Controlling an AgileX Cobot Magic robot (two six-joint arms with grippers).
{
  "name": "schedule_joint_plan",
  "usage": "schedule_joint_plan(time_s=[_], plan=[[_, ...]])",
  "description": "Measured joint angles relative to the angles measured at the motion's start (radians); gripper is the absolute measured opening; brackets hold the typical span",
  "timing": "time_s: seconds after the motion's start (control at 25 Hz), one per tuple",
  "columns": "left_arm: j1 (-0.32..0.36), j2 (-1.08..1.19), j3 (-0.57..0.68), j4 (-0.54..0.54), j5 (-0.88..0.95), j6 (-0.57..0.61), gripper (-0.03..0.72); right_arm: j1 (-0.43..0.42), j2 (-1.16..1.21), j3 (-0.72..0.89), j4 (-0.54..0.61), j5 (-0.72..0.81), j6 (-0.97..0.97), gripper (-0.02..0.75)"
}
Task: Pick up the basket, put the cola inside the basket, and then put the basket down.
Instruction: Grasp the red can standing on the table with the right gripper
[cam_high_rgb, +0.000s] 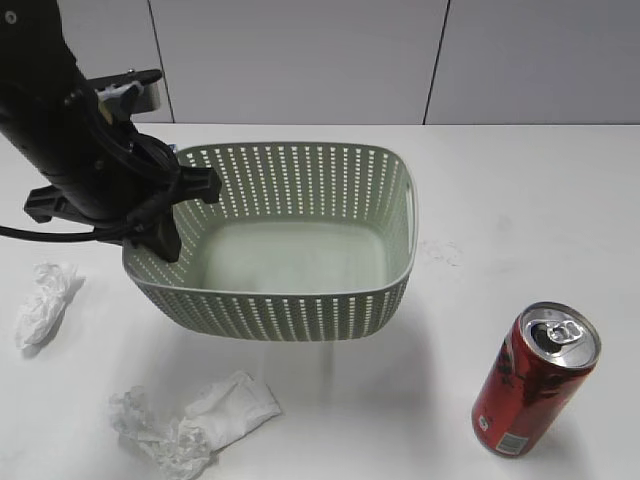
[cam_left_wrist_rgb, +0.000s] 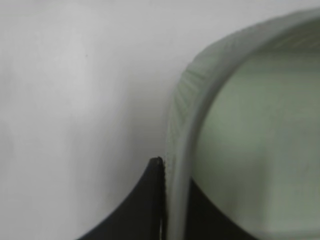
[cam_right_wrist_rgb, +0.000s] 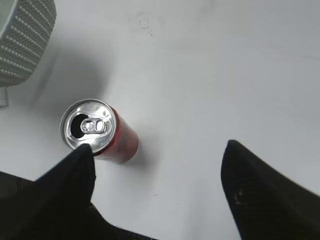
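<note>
The pale green slotted basket (cam_high_rgb: 300, 310) is empty and sits left of centre, with a shadow under its front side. My left gripper (cam_high_rgb: 172, 215) is shut on its left rim; in the left wrist view the rim (cam_left_wrist_rgb: 176, 165) runs between the two black jaws (cam_left_wrist_rgb: 175, 200). The red cola can (cam_high_rgb: 532, 385) stands upright at the front right, apart from the basket. In the right wrist view my right gripper (cam_right_wrist_rgb: 157, 147) is open and empty above the table, its left finger next to the can (cam_right_wrist_rgb: 122, 142). The right gripper does not show in the exterior view.
Crumpled white tissues lie at the left (cam_high_rgb: 45, 300) and front left (cam_high_rgb: 195, 420) of the white table (cam_high_rgb: 520, 200). A corner of the basket (cam_right_wrist_rgb: 25, 40) shows at the top left of the right wrist view. A panelled wall stands behind the table.
</note>
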Motion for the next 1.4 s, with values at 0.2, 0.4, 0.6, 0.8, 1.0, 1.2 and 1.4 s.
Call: schedule_joint_plan(time_s=[0.2, 0.4, 0.6, 0.8, 1.0, 1.2, 1.4], plan=[[0.0, 0.0, 0.0, 0.0, -0.002, 0.0, -0.004, 0.0, -0.282, 0.182, -0.032, -0.091, 0.0, 0.594], [0.0, 0.0, 0.0, 0.0, -0.002, 0.0, -0.004, 0.0, -0.524, 0.332, -0.077, -0.127, 0.0, 0.592], [0.0, 0.0, 0.0, 0.001, -0.002, 0.0, -0.004, 0.0, -0.71, 0.345, -0.089, -0.118, 0.014, 0.592], [-0.001, 0.0, 0.001, 0.003, 0.0, 0.0, -0.004, 0.0, -0.736, 0.368, -0.12, -0.074, 0.02, 0.592], [-0.001, 0.001, 0.001, 0.005, 0.0, 0.0, -0.004, 0.0, -0.736, 0.368, -0.124, -0.073, 0.021, 0.592], [-0.001, 0.021, 0.001, 0.005, 0.001, 0.0, -0.004, 0.0, -0.734, 0.368, -0.125, -0.072, 0.032, 0.597], [-0.001, 0.04, 0.003, 0.004, 0.002, 0.0, -0.004, 0.0, -0.616, 0.335, -0.089, -0.039, 0.068, 0.65]])
